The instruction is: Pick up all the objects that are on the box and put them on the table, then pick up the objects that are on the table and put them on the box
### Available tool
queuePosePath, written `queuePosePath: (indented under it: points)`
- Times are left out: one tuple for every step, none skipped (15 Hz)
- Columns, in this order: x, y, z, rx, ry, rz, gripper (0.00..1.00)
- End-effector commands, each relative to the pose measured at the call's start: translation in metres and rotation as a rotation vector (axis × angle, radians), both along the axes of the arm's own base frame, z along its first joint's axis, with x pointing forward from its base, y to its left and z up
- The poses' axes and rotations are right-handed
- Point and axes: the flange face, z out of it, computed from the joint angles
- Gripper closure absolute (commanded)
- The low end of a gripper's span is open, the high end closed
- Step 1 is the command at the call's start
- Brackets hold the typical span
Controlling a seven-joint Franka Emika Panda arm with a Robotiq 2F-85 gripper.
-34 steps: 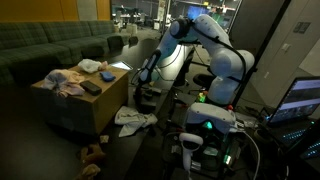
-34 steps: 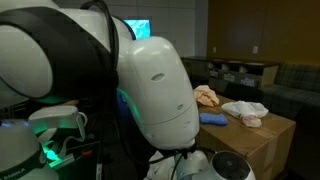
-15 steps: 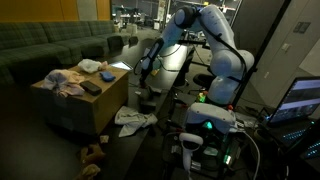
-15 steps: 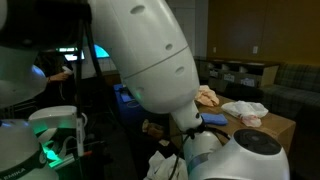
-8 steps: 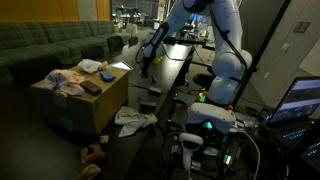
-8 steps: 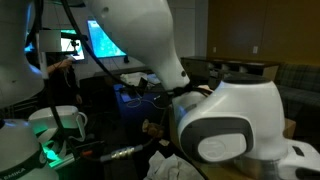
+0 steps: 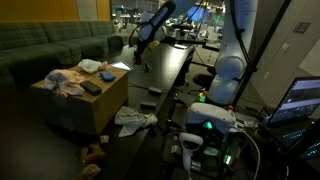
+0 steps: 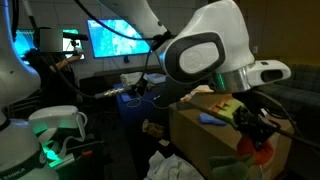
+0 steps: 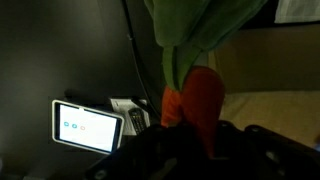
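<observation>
The jaws hang high above the black bench (image 7: 170, 72), clamped shut on a red-orange toy (image 9: 204, 100) with a green top. The wrist view shows the toy sticking out from between them. Lower down and off to one side of the jaws stands the box (image 7: 88, 110), with pale cloths (image 7: 66, 82) and a flat black piece (image 7: 90, 88) lying on its top. A white-grey cloth (image 7: 132, 118) lies on the bench, well below the jaws and apart from them.

End effector (image 9: 196, 132) dark, blurred in wrist view; box (image 8: 200, 146) partly hidden behind arm (image 8: 205, 52); held item (image 9: 204, 95) an orange carrot toy with a green top.
</observation>
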Motion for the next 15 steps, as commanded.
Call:
queuePosePath:
  points:
    - [0.013,0.04,0.038,0.013,-0.076,0.0,0.96]
    - [0.018,0.051,0.044,0.017,-0.089,0.009,0.96]
    - [0.025,0.063,0.046,0.025,-0.101,0.013,0.96]
    - [0.029,0.074,0.048,0.034,-0.105,0.024,0.96]
    - [0.036,0.086,0.045,0.04,-0.109,0.031,0.96]
    - [0.04,0.097,0.045,0.052,-0.109,0.039,0.96]
    - [0.045,0.107,0.042,0.053,-0.114,0.045,0.96]
    - [0.049,0.117,0.038,0.065,-0.11,0.056,0.96]
    - [0.052,0.125,0.035,0.067,-0.116,0.059,0.96]
    - [0.056,0.132,0.031,0.069,-0.123,0.063,0.96]
    - [0.061,0.139,0.025,0.075,-0.125,0.067,0.96]
    - [0.064,0.142,0.022,0.072,-0.136,0.068,0.96]
    - [0.069,0.145,0.015,0.073,-0.144,0.065,0.96]
    - [0.072,0.147,0.011,0.075,-0.155,0.064,0.96]
    - [0.077,0.148,0.004,0.075,-0.163,0.06,0.96]
